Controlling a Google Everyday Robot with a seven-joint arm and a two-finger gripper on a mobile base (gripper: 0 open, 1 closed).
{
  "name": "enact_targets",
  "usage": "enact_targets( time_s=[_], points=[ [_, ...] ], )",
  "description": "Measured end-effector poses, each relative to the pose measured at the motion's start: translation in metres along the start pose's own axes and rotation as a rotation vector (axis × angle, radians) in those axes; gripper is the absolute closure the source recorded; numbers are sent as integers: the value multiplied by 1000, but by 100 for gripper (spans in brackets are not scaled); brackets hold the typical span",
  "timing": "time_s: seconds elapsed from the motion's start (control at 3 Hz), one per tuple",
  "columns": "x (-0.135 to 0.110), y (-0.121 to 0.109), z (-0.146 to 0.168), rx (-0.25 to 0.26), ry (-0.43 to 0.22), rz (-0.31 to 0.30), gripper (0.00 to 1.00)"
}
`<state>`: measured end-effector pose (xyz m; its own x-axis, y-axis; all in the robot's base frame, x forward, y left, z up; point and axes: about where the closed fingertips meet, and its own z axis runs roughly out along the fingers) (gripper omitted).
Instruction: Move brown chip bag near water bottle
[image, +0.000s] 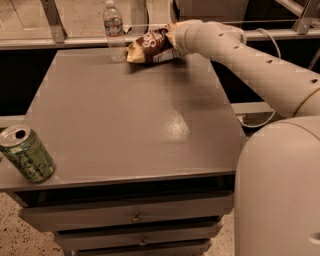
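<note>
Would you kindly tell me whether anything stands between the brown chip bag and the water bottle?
Nothing visible does. The brown chip bag, at the gripper, is beside the water bottle at the far edge of the table, only bare surface between. The green can stands far off, near-left.
</note>
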<state>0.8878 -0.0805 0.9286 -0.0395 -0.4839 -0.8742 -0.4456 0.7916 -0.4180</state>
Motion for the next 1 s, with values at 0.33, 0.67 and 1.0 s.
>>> enact_targets(
  time_s=[0.33,0.67,1.0],
  points=[
    [2,3,-4,-11,-1,4,12],
    [10,2,-13,-38,-6,19,0],
    [18,-10,-34,-84,-52,48,0]
  ],
)
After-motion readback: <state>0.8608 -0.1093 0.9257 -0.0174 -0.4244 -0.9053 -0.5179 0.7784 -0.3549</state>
